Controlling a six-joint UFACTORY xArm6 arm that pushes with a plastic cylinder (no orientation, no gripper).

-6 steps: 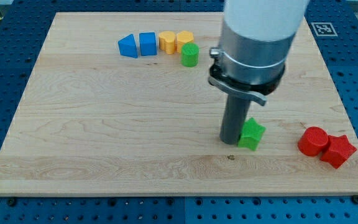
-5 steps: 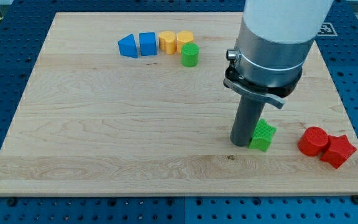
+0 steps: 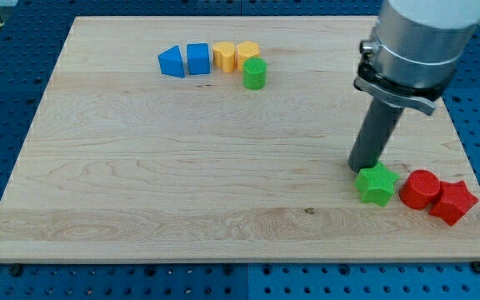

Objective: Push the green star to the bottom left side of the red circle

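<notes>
The green star (image 3: 377,184) lies on the wooden board at the view's lower right. It sits just left of the red circle (image 3: 421,188), almost touching it. My tip (image 3: 361,168) rests on the board at the star's upper left corner, touching or nearly touching it. The rod rises up and to the right into the arm's grey body.
A red star (image 3: 452,202) touches the red circle on its right, near the board's right edge (image 3: 465,158). At the view's top stand a blue triangle (image 3: 172,62), a blue cube (image 3: 198,58), two yellow blocks (image 3: 236,56) and a green cylinder (image 3: 255,73).
My tip has moved to the right and slightly up. The green star has slid right and a little down, ending next to the red circle.
</notes>
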